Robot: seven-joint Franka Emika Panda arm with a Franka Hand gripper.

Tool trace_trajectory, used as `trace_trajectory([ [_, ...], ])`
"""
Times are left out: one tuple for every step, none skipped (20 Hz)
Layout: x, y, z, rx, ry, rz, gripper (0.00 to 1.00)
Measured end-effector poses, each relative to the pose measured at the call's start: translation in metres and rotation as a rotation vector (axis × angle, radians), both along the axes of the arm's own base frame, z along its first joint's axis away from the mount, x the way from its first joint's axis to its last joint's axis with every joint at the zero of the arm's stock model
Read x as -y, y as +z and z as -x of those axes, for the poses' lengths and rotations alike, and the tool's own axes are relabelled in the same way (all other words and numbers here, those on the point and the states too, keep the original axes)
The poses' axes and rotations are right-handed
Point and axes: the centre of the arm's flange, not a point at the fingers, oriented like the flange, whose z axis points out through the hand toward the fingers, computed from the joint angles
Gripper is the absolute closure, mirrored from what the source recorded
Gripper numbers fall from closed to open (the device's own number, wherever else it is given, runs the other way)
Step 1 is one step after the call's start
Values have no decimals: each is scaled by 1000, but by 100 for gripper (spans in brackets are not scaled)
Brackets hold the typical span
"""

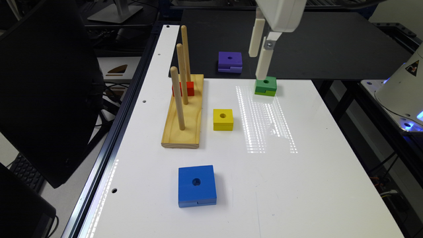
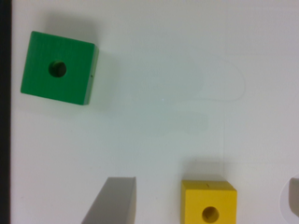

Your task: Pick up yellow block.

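Note:
The yellow block (image 1: 223, 119), a small square with a round centre hole, lies flat on the white table (image 1: 297, 185) just to the exterior view's right of the peg base. My gripper (image 1: 257, 66) hangs well above the table near its far edge, over the green block (image 1: 265, 86), apart from the yellow one. In the wrist view the yellow block (image 2: 209, 203) lies far below, between the two spread fingers (image 2: 114, 200). The gripper (image 2: 203, 189) is open and holds nothing.
A pale wooden peg base (image 1: 183, 115) with three upright pegs holds a red block (image 1: 188, 88). A purple block (image 1: 230, 61) lies on the black surface behind. A large blue block (image 1: 197, 185) sits near the front. The green block (image 2: 58, 67) appears beside the table's dark edge.

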Motion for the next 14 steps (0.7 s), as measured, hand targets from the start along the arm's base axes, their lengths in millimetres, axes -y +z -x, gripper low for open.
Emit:
trace_trajectory([
  [-1, -1, -3, -1, 1, -1, 0],
  [-2, -2, -4, -2, 1, -1, 0],
  [-2, -2, -6, -2, 1, -2, 0],
  [-3, -2, -6, -2, 1, -2, 0],
  [-4, -2, -7, -1, 0, -2, 0],
  [-6, -1, -9, 1, 0, -3, 0],
  [-9, 0, -10, 2, -1, -3, 0],
  [-11, 0, -11, 4, -2, -4, 0],
  [-13, 0, -13, 5, -2, -5, 0],
  [-15, 1, -15, 7, -3, -6, 0],
  [-16, 1, -17, 7, -3, -6, 0],
  [-17, 1, -18, 7, -3, -7, 0],
  [-17, 0, -20, 7, -4, -8, 0],
  [-17, 0, -22, 7, -4, -9, 0],
])
